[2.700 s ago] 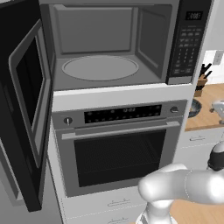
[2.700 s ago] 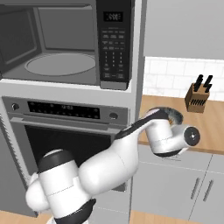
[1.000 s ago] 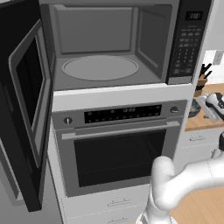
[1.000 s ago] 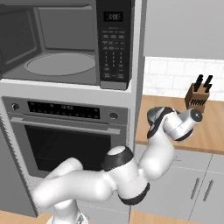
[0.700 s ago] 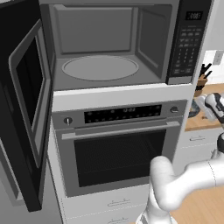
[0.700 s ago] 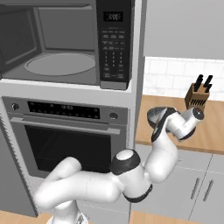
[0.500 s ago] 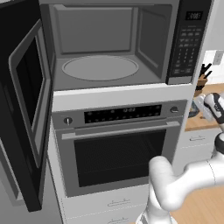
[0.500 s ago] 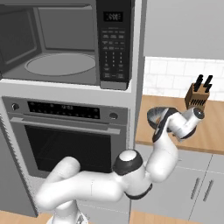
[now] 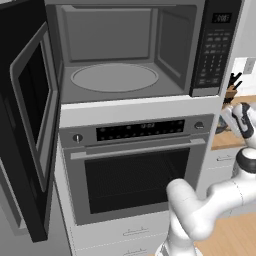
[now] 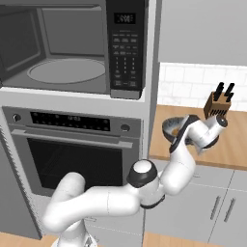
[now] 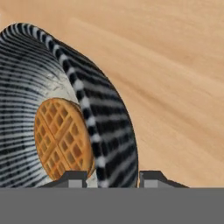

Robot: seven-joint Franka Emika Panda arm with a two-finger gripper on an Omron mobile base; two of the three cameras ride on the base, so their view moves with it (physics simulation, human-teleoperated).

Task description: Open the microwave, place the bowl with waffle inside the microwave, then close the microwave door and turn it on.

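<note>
The microwave stands open above the oven, its grey cavity and round turntable bare, also seen in the right base view. The microwave door is swung wide to the left. On the wooden counter right of the oven sits the dark streaked bowl holding a waffle. My gripper reaches down onto the bowl. Its two fingertips straddle the rim, one inside by the waffle and one outside. I cannot tell whether the pads touch the rim.
The steel-fronted oven sits below the microwave with its door shut. A knife block stands at the back of the counter, right of the bowl. White cabinets with drawers run beneath.
The hand has stayed at the bowl on the counter, shifting only slightly. The microwave and its open door have not moved.
</note>
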